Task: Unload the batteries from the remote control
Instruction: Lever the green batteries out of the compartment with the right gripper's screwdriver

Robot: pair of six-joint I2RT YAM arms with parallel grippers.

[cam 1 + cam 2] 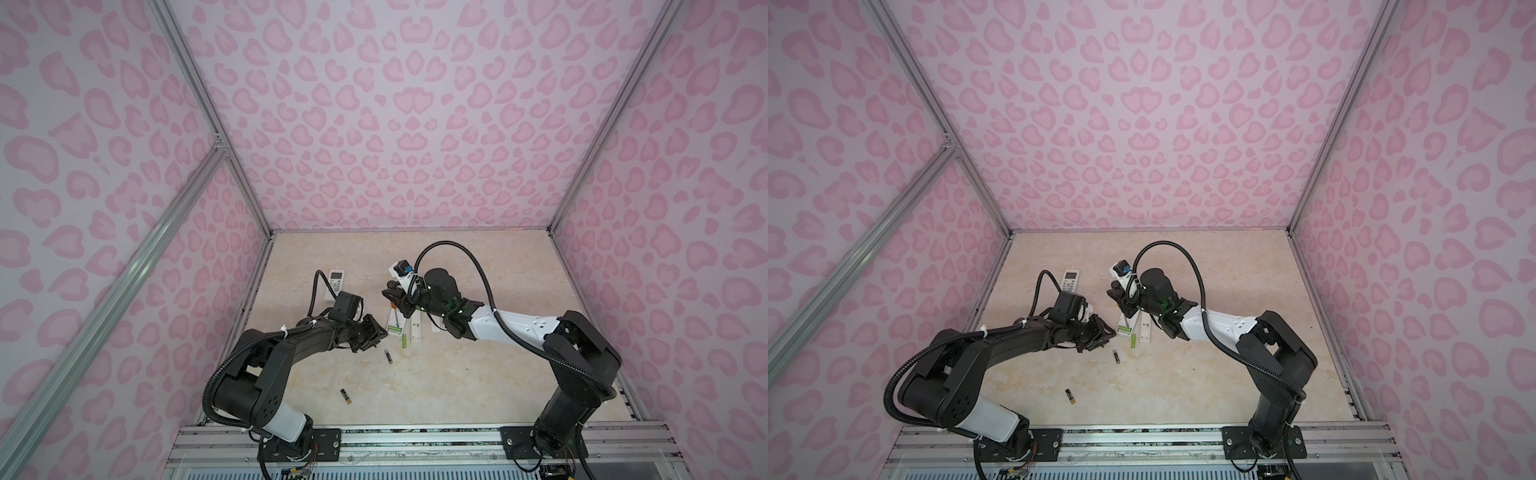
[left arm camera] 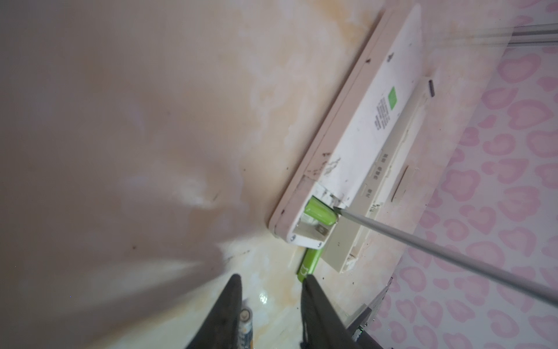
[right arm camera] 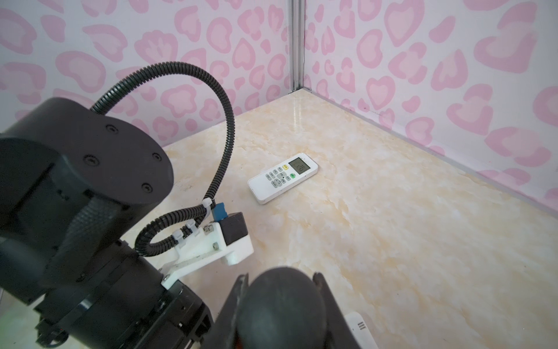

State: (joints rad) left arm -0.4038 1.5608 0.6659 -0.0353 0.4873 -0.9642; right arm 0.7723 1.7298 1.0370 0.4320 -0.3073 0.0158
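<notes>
Resting screwdriver [image 2: 437, 250] tip against green battery [image 2: 320, 212], left fingers [image 2: 232, 305] apart

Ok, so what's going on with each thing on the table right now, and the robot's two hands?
Left hand: open, empty, above the table.
Right hand: shut on the screwdriver.
Open remote: face down, cover off, one green battery inside, screwdriver tip at it.
Other green battery: out, lying on the table.
Two black batteries: out, lying on the table.
Far remote: face up, screen showing numbers.
</notes>
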